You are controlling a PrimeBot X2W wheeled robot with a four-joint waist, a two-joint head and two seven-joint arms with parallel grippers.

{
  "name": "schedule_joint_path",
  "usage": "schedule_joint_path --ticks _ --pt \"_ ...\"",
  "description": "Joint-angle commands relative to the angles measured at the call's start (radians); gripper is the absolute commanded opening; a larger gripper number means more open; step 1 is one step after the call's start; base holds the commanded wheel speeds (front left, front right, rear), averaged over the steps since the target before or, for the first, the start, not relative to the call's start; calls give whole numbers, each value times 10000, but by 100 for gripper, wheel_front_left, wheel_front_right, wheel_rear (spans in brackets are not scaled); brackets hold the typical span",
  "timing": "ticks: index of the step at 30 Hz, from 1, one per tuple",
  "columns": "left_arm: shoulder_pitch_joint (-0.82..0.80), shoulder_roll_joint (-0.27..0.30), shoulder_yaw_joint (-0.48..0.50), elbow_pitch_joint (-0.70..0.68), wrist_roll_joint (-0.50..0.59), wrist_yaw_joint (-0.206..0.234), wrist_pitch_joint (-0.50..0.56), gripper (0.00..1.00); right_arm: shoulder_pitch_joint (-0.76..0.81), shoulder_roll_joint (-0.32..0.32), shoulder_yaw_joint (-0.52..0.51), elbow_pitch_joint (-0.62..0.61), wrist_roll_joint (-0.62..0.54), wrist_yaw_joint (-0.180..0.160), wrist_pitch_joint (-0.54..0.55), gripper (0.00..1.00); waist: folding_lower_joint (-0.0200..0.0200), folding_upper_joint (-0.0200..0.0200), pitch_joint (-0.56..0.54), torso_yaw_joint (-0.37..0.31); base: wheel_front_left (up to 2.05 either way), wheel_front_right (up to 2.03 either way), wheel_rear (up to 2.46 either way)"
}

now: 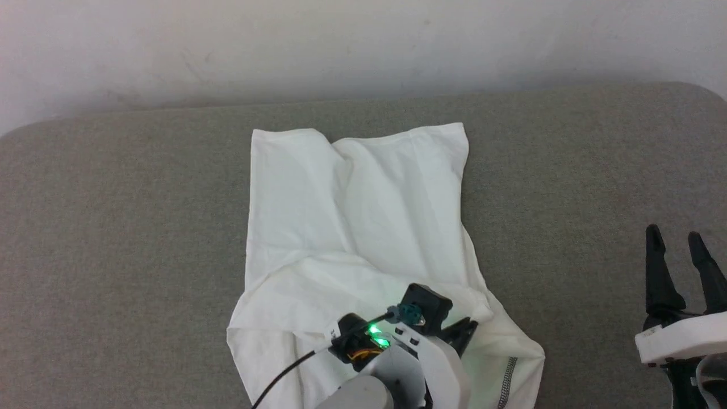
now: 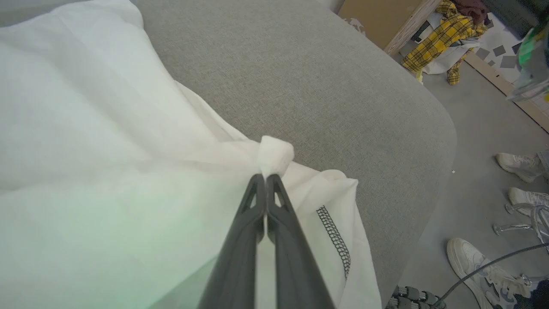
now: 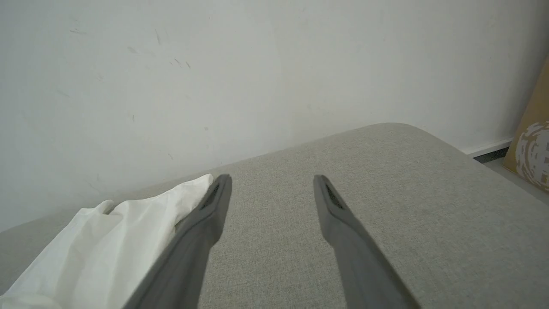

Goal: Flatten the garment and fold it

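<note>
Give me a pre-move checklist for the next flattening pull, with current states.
1. Left gripper has a hold on the garment: ok. It is shut on a pinched tuft, close to the zigzag stitching.
2. Right gripper is free to take a second hold: ok. It is open over bare cushion, apart from the fabric.
3. Garment lies flat: not ok. The near part is bunched and folded over, and creases run across the middle.
4. Far edge is on the cushion: ok. It stops short of the wall.
5. Layers under the near fold: cannot tell, they are hidden.
</note>
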Motion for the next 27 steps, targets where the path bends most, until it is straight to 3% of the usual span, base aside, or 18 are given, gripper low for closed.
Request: schedule_joint_path --ticks 1,6,7,8,13,17,21,27 --pt "-135 -45 -310 114 -197 110 -164 0 -126 29 38 54 19 -9 -10 100 -1 -1 213 -153 0 0 0" --pt "-447 -47 -1496 433 -915 154 -354 0 -194 29 128 312 36 -9 -52 100 -1 -1 295 -155 0 0 0" --pt "-481 -47 -1705 471 -1113 137 -396 9 -217 29 167 375 29 -9 -52 100 -1 -1 284 -159 0 0 0" --pt "-526 -47 -1880 527 -1271 160 -443 100 -238 29 221 439 33 -9 -30 100 -1 -1 260 -154 0 0 0" --pt "-925 -48 -2165 455 -1947 256 -1091 100 -231 29 505 497 -26 -9 34 100 -1 -1 -30 -2 0 0 0" --pt "-1509 140 -1358 121 -2038 390 -1919 100 -181 -21 721 281 -13 -9 45 100 -1 -1 -320 144 0 0 0" --pt "-2062 1259 -254 -357 -2084 481 -2359 100 -133 -158 1042 23 -32 -9 198 100 -1 -1 -443 153 0 0 0" --pt "-3078 3469 878 -95 -2001 276 -1973 100 -312 -314 1765 -465 -158 -9 422 100 -1 -1 119 -252 0 0 0"
